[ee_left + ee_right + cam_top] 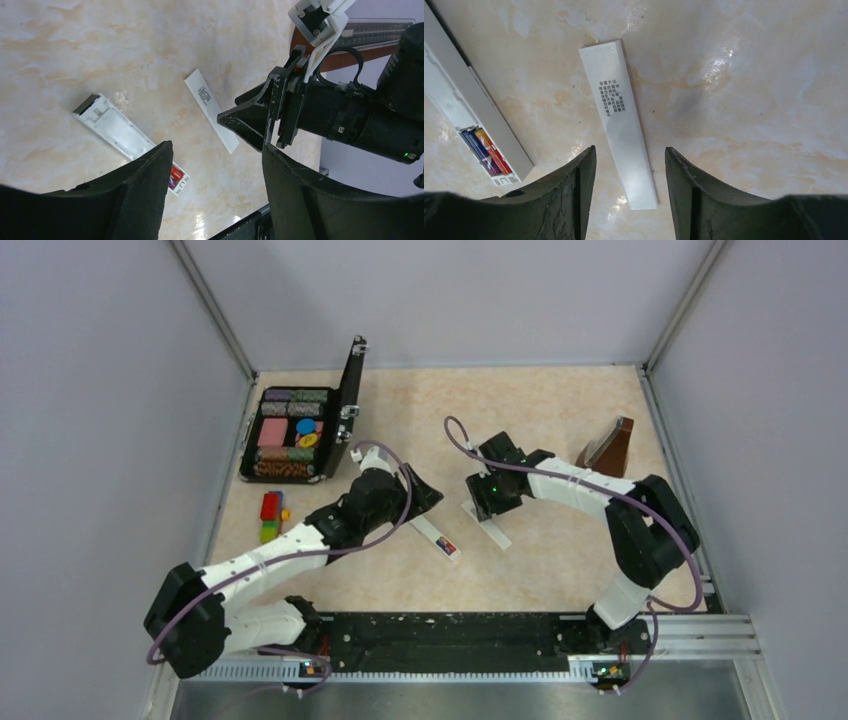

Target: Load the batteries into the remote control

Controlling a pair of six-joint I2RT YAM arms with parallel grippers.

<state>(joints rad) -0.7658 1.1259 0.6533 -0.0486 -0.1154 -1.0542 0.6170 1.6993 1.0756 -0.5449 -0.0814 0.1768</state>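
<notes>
You saw the reddish and purple cylinder batteries (486, 150) seated in the open bay of the slim white plastic remote control (444, 87); left jaws and right jaws stood apart, empty.

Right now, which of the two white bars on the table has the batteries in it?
The remote control, its open end showing the batteries; the other bar is a flat, text-printed cover.
</notes>
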